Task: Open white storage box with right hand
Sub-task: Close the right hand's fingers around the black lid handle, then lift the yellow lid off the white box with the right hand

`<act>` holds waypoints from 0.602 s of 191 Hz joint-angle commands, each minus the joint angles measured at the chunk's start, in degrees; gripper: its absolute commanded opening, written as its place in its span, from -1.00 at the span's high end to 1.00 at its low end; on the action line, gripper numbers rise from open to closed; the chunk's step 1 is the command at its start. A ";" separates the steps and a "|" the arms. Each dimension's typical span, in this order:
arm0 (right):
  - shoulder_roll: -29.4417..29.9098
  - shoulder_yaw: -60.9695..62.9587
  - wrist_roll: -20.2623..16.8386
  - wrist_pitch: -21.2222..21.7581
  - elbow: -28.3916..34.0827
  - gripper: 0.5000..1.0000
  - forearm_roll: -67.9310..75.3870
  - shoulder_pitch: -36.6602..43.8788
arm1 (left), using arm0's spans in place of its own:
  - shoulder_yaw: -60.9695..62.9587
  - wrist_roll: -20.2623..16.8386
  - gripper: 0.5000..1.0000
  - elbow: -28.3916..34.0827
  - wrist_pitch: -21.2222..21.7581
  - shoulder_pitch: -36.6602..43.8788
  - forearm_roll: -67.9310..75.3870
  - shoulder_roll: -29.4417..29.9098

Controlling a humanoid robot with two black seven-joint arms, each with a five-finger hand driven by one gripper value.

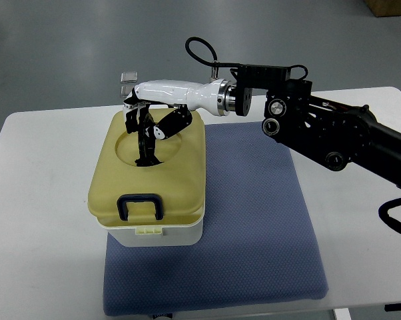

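My right hand [149, 127] hovers over the rear of the storage box [149, 183], fingers curled downward toward the yellowish lid [177, 180], gripping nothing. The box sits closed on the blue mat [254, 227], its contents hidden.

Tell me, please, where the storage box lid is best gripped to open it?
Probably at the dark blue latch handle on the lid front edge, approached from the near side: it protrudes as a loop that fingers can hook. The right hand is over the lid's round recess.

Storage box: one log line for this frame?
right hand over box lid, fingers down on it | lid closed | latch untouched | box on blue mat | left arm unseen
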 commanded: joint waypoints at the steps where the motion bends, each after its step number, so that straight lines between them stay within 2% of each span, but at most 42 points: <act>1: -0.57 0.48 0.07 0.80 0.54 1.00 0.52 2.13 | -0.04 0.01 -1.00 -0.01 0.00 0.00 0.00 0.00; 12: -1.10 2.59 0.07 2.56 0.81 1.00 0.96 2.83 | -0.04 0.01 -1.00 0.08 0.00 0.00 0.00 0.00; 35: -2.68 7.78 -0.11 9.07 2.04 1.00 1.23 4.06 | -0.13 0.01 -1.00 0.17 0.00 0.00 0.00 0.00; 59: -6.98 11.91 -0.11 15.74 3.27 1.00 1.23 4.42 | -0.13 0.01 -1.00 0.17 0.00 0.00 0.00 0.00; 115: -24.04 13.49 1.47 15.85 3.88 1.00 3.60 2.04 | -0.13 0.01 -1.00 0.25 0.00 0.00 0.00 0.00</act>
